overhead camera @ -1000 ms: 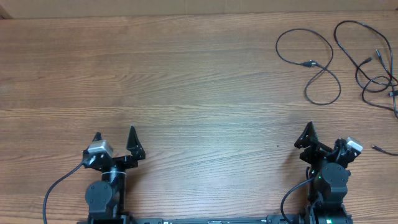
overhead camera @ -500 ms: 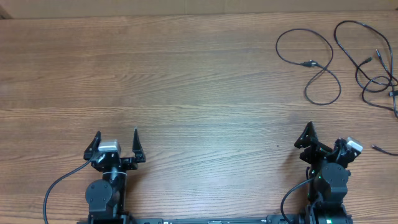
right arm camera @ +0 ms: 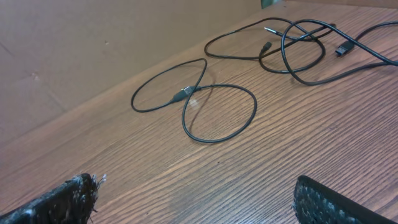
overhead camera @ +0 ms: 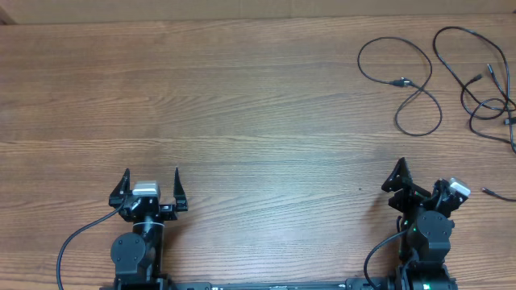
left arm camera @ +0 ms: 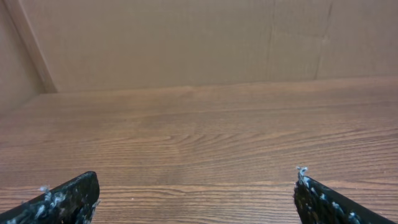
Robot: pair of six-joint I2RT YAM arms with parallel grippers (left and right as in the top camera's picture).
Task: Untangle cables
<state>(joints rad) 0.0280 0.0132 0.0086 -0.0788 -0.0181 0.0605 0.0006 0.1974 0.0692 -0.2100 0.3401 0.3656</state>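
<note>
Thin black cables lie at the far right of the wooden table. One cable (overhead camera: 401, 82) forms a figure-eight loop with a small plug at its crossing; it also shows in the right wrist view (right arm camera: 193, 99). A tangle of several looping cables (overhead camera: 484, 80) with plug ends lies further right, reaching the table's edge, and shows in the right wrist view (right arm camera: 298, 43). My left gripper (overhead camera: 151, 174) is open and empty at the near left; its wrist view (left arm camera: 196, 199) shows bare wood and the cardboard wall. My right gripper (overhead camera: 419, 179) is open and empty, well short of the cables (right arm camera: 196, 205).
A small loose plug end (overhead camera: 488, 192) lies on the table right of the right arm. A brown cardboard wall (left arm camera: 186, 43) stands along the table's far edge. Thick black arm cables (overhead camera: 76, 242) trail near the arm bases.
My left gripper has turned at the wrist from a tilted pose to facing squarely forward. The right arm and the cables have not moved.
</note>
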